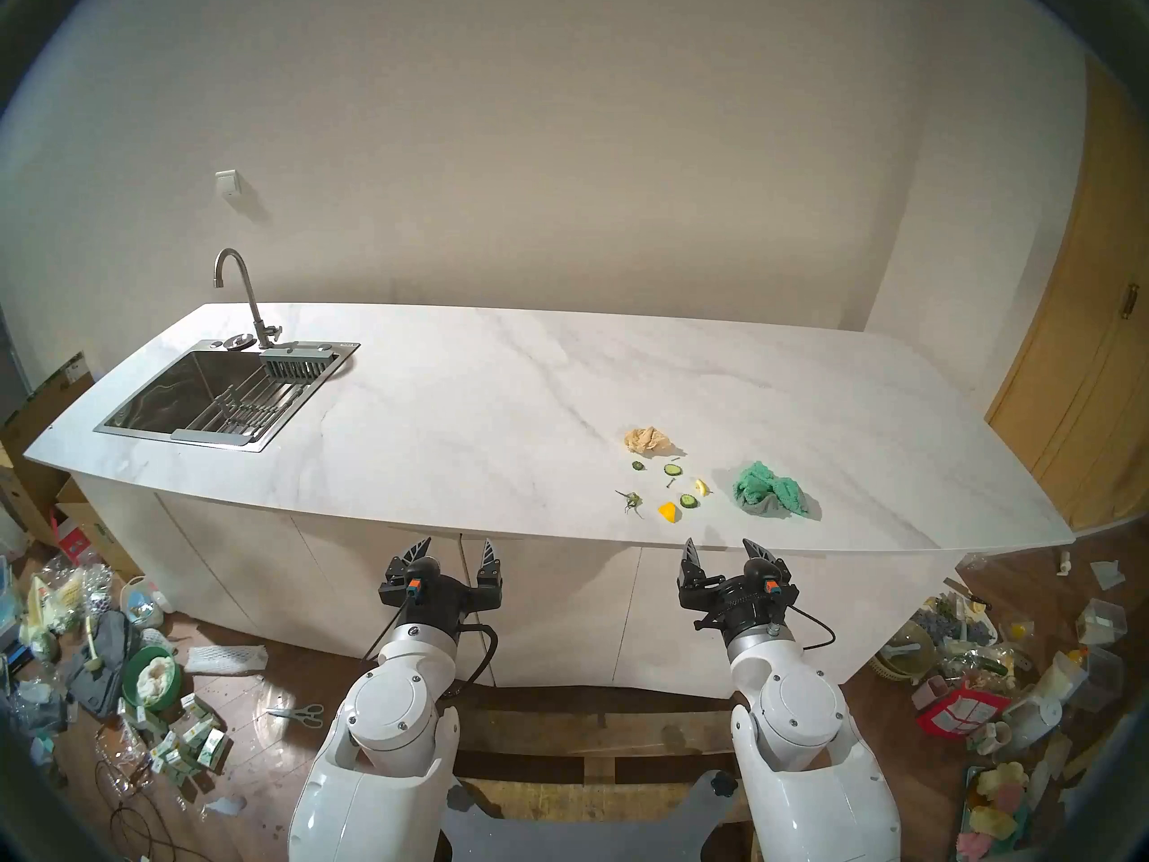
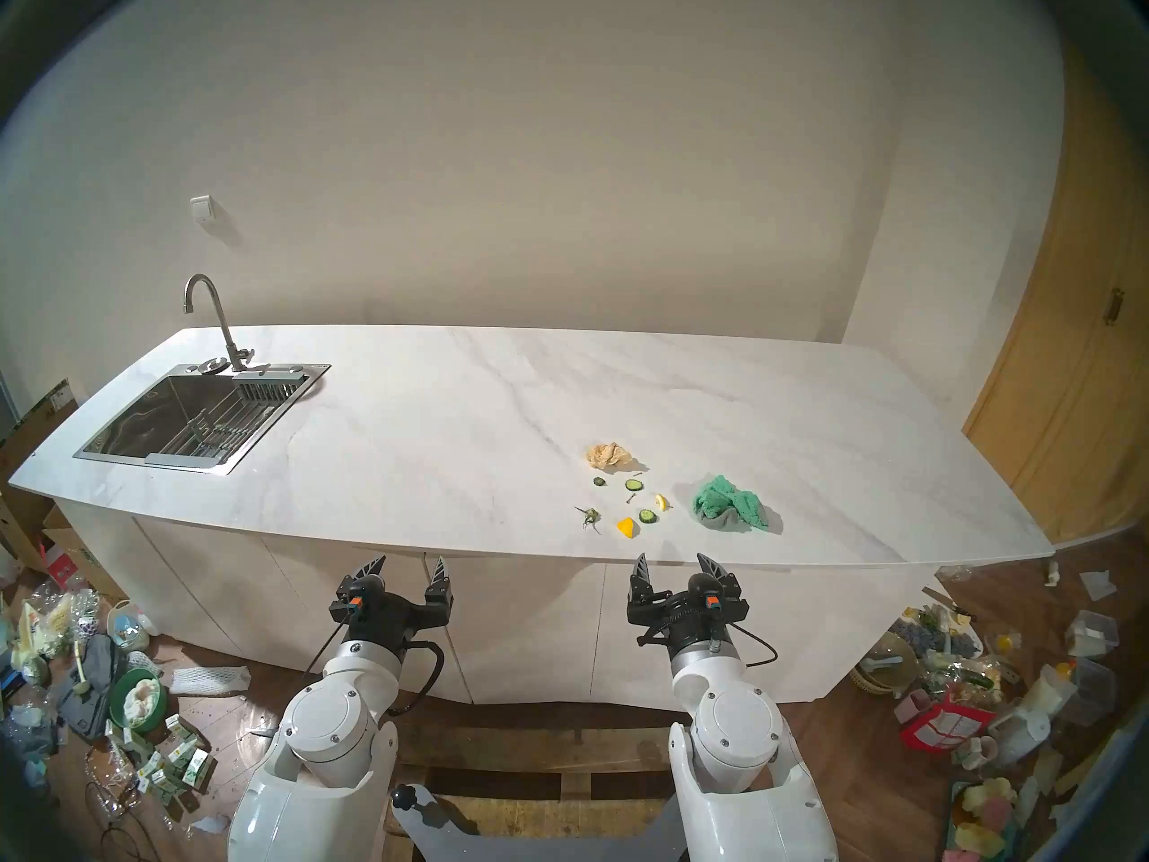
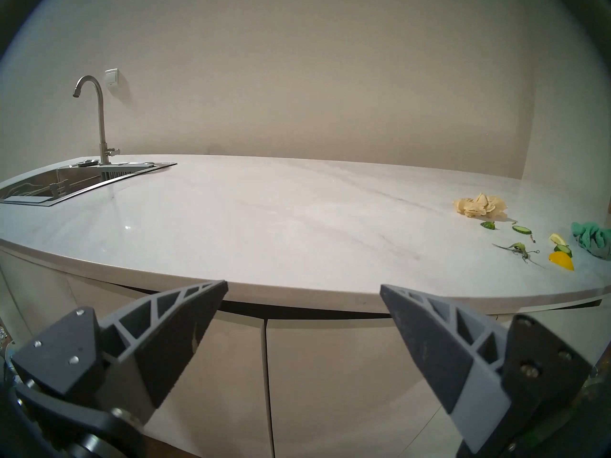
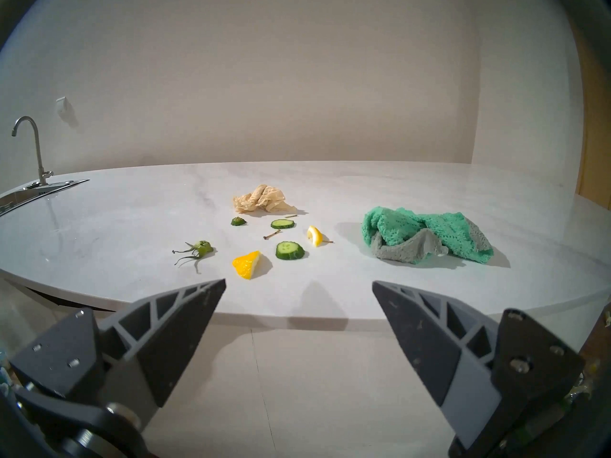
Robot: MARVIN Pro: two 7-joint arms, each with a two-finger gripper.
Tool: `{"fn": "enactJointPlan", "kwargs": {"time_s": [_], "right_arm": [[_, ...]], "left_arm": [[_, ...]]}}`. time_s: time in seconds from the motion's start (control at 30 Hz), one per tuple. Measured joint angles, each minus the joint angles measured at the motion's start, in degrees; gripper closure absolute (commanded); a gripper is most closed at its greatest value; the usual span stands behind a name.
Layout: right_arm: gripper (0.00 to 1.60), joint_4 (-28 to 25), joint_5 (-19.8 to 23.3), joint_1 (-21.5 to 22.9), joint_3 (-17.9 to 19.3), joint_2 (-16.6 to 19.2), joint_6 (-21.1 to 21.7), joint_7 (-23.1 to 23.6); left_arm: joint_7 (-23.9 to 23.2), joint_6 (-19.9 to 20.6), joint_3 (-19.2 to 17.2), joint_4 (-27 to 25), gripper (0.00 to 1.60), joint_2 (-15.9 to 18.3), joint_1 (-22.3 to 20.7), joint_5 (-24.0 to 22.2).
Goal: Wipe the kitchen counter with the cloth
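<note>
Teal cloth [image 4: 426, 237] near counter [image 4: 115, 222] front edge, jaws apart

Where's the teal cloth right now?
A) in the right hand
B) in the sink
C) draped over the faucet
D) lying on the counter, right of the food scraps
D: the cloth lies crumpled on the counter, right of the cucumber slices, while the open right hand sits short of the edge.

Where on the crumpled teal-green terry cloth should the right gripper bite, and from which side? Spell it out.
Grip the raised teal fold at the middle of the crumpled teal-green terry cloth, coming from above. It lies in a low heap on the white marble-look counter, so its flat edges offer little to pinch. The right gripper, open and nearest, suits best.
</note>
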Motion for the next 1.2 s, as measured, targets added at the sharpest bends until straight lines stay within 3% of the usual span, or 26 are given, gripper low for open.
{"fn": "enactJointPlan", "kwargs": {"time_s": [0.5, 0.8, 1.2], "right_arm": [[0.00, -2.7, 3.0, 2.8, 3.3, 0.7, 7.1, 0.9], [0.00, -3.7, 4.0, 6.8, 6.3, 3.5, 12.4, 3.8], [0.00, 2.4, 2.6, 13.9, 7.7, 9.8, 16.6, 7.9]], "left_arm": [[0.1, 0.0, 0.0, 0.2, 0.00, 0.0, 0.0, 0.0], [0.1, 0.0, 0.0, 0.3, 0.00, 0.0, 0.0, 0.0], [0.2, 0.0, 0.0, 0.3, 0.00, 0.0, 0.0, 0.0]]}}
